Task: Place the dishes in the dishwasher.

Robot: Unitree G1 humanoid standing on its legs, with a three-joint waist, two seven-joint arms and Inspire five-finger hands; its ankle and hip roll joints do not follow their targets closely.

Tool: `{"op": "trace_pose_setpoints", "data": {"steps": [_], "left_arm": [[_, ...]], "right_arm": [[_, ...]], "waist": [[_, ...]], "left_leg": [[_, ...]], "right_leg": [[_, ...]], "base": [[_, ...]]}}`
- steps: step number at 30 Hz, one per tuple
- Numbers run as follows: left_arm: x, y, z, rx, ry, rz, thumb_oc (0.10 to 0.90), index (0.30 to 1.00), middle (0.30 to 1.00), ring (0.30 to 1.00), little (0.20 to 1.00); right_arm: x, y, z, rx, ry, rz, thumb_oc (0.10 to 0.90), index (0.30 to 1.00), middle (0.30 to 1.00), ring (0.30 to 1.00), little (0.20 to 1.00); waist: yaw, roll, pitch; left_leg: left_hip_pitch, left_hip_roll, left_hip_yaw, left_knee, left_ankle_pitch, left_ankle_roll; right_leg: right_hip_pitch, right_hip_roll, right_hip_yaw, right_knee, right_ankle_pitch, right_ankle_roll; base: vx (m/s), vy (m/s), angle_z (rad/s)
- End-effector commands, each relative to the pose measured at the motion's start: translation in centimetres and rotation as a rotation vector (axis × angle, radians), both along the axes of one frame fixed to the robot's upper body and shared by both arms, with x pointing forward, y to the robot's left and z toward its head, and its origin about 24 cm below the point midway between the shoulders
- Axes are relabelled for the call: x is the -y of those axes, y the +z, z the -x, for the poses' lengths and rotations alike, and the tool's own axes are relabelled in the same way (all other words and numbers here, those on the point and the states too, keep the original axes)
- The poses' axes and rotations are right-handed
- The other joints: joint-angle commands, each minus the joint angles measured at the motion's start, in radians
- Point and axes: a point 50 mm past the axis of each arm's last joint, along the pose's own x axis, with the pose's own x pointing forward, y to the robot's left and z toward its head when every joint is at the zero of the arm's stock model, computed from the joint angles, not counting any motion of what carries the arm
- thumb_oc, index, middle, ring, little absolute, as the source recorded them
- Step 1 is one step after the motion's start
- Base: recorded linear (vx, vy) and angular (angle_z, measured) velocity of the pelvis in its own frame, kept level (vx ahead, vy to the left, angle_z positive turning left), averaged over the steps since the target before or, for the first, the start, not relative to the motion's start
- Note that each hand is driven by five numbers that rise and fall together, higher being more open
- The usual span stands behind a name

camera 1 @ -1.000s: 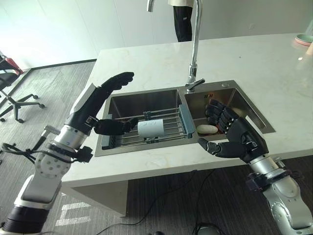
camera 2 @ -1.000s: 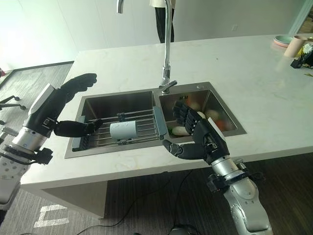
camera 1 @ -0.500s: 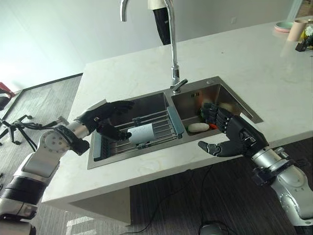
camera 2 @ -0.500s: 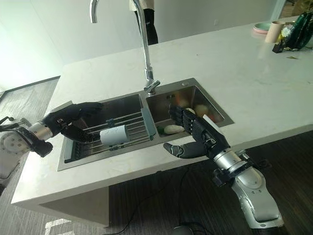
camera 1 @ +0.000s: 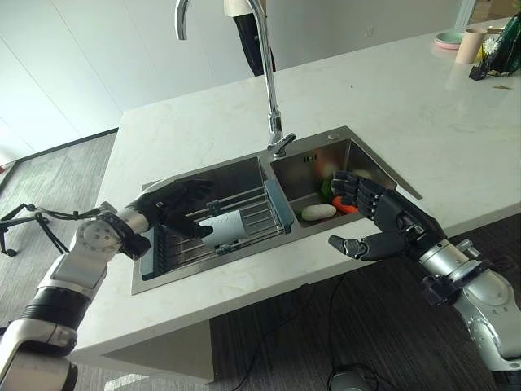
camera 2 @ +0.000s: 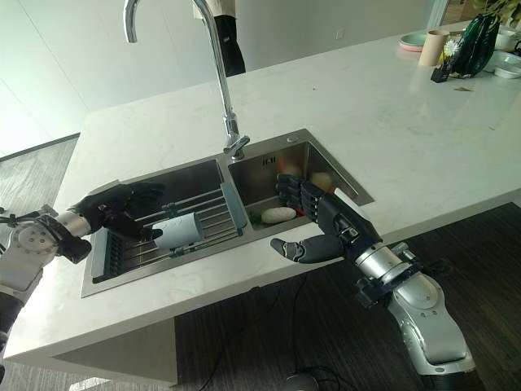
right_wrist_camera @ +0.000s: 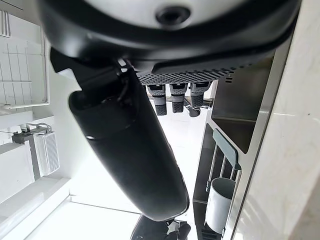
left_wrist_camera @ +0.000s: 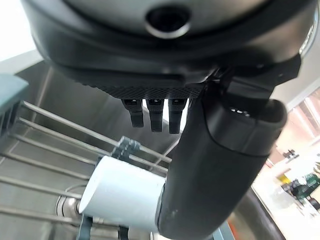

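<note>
The white cup (camera 1: pixel 222 229) lies on the sink rack (camera 1: pixel 252 213), reached by the spread, empty left hand (camera 1: pixel 175 204) but not yet grasped. The right hand (camera 1: pixel 383 224) hovers spread and empty over the other basin, so the task is judged barely begun.

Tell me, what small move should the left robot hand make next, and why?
Probably curl its fingers round the white cup. The cup lies on its side on the rack in the sink's left basin, and the left robot hand sits open around it, thumb beside it, not yet gripping.

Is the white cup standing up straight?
No, the white cup lies on its side on the wire rack in the sink.
</note>
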Motion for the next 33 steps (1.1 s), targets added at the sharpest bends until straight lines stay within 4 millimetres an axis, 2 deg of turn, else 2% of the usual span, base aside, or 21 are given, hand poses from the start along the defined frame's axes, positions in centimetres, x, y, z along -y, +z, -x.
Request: {"op": "trace_pose_setpoints", "data": {"steps": [1, 9, 21, 33], "left_arm": [[0.7, 7.8, -1.6, 0.318, -0.017, -0.015, 0.8, 0.9, 0.9, 0.9, 0.9], [0.5, 7.3, -1.9, 0.289, -0.005, -0.013, 0.8, 0.9, 0.9, 0.9, 0.9], [0.6, 5.4, -2.3, 0.18, -0.019, -0.068, 0.8, 0.9, 0.9, 0.9, 0.9], [0.0, 5.3, -2.3, 0.125, -0.018, -0.11, 0.8, 0.9, 0.9, 0.9, 0.9]], "right_arm": [[-0.8, 5.9, -0.6, 0.301, 0.077, -0.019, 0.8, 0.9, 0.9, 0.9, 0.9], [-0.9, 5.8, -0.7, 0.304, 0.085, -0.017, 0.8, 0.9, 0.9, 0.9, 0.9], [-0.8, 5.9, -0.8, 0.309, 0.083, -0.006, 0.8, 0.9, 0.9, 0.9, 0.9], [-0.6, 6.0, -0.9, 0.309, 0.07, -0.003, 0.8, 0.9, 0.9, 0.9, 0.9]], "waist": [[-0.004, 0.007, -0.045], [-0.007, 0.003, -0.045], [-0.017, 0.003, -0.041], [-0.013, 0.001, -0.038]], "left_leg": [[0.046, -0.009, -0.005, 0.081, -0.173, -0.006], [0.048, -0.008, 0.001, 0.081, -0.174, -0.004], [0.049, -0.008, 0.012, 0.081, -0.172, -0.001], [0.045, -0.009, 0.014, 0.081, -0.171, 0.001]], "right_leg": [[0.01, 0.05, 0.013, 0.051, -0.092, -0.017], [0.009, 0.056, 0.017, 0.051, -0.092, -0.019], [0.005, 0.066, 0.03, 0.051, -0.091, -0.022], [0.002, 0.072, 0.031, 0.051, -0.091, -0.023]], "base": [[0.0, 0.0, -0.09], [0.0, 0.0, -0.05], [0.0, -0.001, -0.02], [-0.01, -0.006, -0.03]]}}
